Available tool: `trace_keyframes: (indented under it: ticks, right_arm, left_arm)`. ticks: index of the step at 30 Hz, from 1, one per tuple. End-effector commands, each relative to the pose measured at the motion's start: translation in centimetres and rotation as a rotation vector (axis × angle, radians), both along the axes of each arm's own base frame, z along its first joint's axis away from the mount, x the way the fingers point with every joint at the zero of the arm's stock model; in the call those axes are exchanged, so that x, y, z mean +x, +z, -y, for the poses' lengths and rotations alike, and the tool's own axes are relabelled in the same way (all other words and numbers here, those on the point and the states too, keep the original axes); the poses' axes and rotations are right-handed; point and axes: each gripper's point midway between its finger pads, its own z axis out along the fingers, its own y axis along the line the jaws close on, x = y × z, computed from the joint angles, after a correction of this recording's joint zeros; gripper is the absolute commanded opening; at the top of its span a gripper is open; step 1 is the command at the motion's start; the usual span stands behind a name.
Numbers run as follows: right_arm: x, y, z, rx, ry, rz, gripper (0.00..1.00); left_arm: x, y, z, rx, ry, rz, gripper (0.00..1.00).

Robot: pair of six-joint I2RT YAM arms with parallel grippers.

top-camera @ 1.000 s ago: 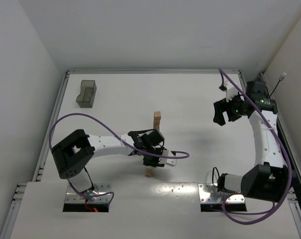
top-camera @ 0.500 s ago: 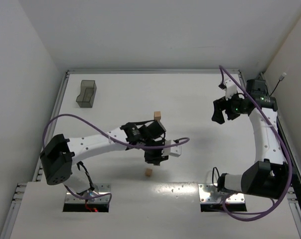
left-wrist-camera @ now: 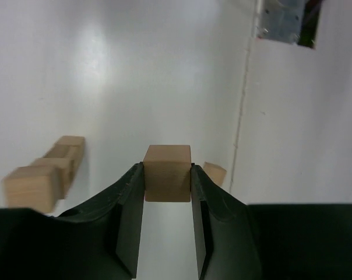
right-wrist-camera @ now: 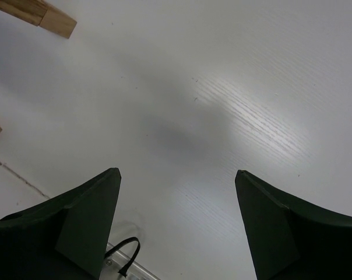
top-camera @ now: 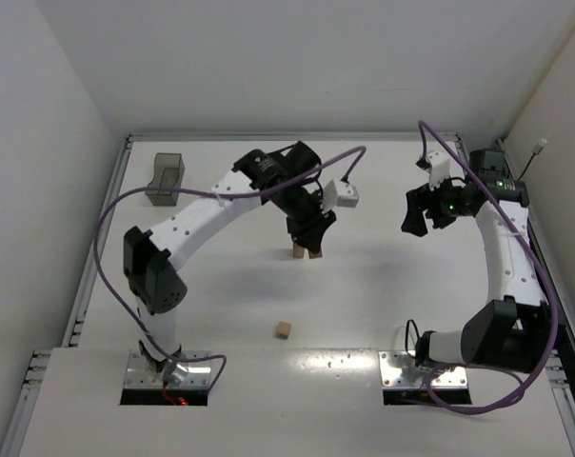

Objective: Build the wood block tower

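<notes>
One wood block (left-wrist-camera: pixel 167 178) is pinched by the left gripper (left-wrist-camera: pixel 167 170), seemingly beside the tower (left-wrist-camera: pixel 48 172); the right gripper (right-wrist-camera: pixel 177 174) is spread.

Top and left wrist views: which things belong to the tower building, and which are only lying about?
Job:
- tower
- held block
- loose block, near the arm bases

Lying about:
- grey tray, far left corner

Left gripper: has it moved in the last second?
Yes: the left gripper, clamping a wood block, left the loose block for the tower beyond.
</notes>
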Motion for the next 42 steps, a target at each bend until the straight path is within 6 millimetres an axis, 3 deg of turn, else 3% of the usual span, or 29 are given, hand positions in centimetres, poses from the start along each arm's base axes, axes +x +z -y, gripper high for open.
trace_keyframes:
  ticks: [1, 3, 7, 12, 21, 24, 28, 30, 42]
  right_arm:
    - [0.8, 1.3, -0.3, 0.016, 0.026, 0.041, 0.76]
    - [1.0, 1.4, -0.2, 0.016, 0.026, 0.041, 0.76]
    - [1.0, 1.4, -0.4, 0.024, 0.031, 0.043, 0.75]
    - [1.2, 0.9, -0.4, 0.028, 0.031, 0.025, 0.75]
    - [1.2, 0.7, -0.3, 0.030, 0.030, 0.016, 0.75]
    - [1.3, 0.7, -0.3, 0.026, 0.037, 0.020, 0.75]
    - [1.3, 0.7, -0.3, 0.026, 0.037, 0.020, 0.75]
    - [1.3, 0.7, -0.3, 0.026, 0.037, 0.020, 0.75]
    - [1.3, 0.6, -0.3, 0.028, 0.037, 0.011, 0.75]
  left_arm:
    - [3.2, 1.7, -0.8, 0.011, 0.106, -0.049, 0.00]
    - [6.3, 1.8, -1.3, 0.024, 0.189, -0.016, 0.00]
    - [9.5, 2.1, -2.5, 0.021, 0.291, 0.018, 0.00]
    - [11.1, 2.4, -3.4, 0.031, 0.352, 0.057, 0.00]
    - [11.9, 3.0, -3.9, 0.028, 0.402, 0.116, 0.00]
    - [11.3, 2.3, -3.5, 0.053, 0.378, 0.121, 0.00]
    - [11.0, 3.2, -3.3, 0.047, 0.244, 0.197, 0.00]
    - [11.5, 2.4, -3.4, 0.088, 0.199, 0.207, 0.00]
    - [10.1, 2.3, -2.9, 0.080, 0.095, 0.222, 0.00]
